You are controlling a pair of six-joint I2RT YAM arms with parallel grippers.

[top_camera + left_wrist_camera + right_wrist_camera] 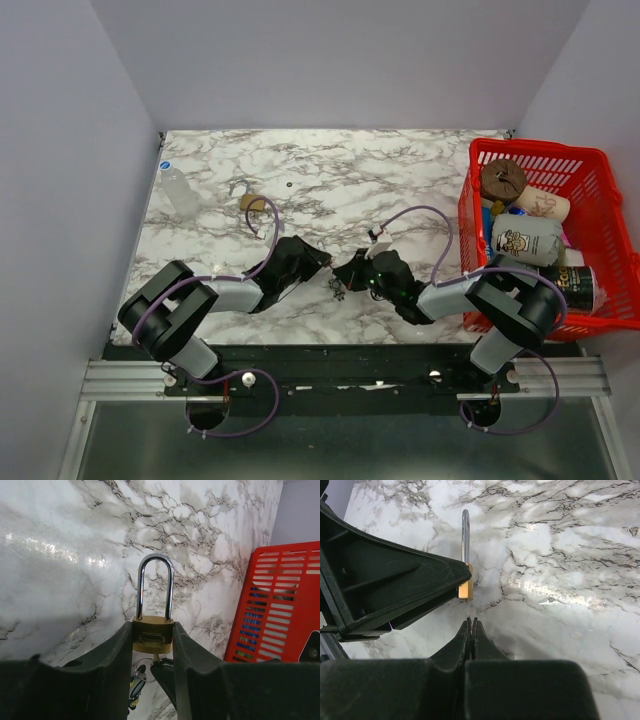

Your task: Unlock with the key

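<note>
Marbled tabletop (pixel 400 170) between pale walls (pixel 350 60), red basket (pixel 545 148) at right; left gripper (pixel 152 630) clamps a brass padlock (pixel 153 636), right gripper (pixel 471 622) jaws pressed together.

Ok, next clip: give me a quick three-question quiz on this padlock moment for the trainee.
1. Multiple choice: which gripper clamps the padlock by its brass body? A) left gripper B) right gripper C) neither
2. True or false: the padlock's shackle stands open, with one leg out of the body.
3. Fill in: the red basket stands on the robot's ___ side.

Key: 1 A. 2 False: both legs sit in the body. 3 Right.
</note>
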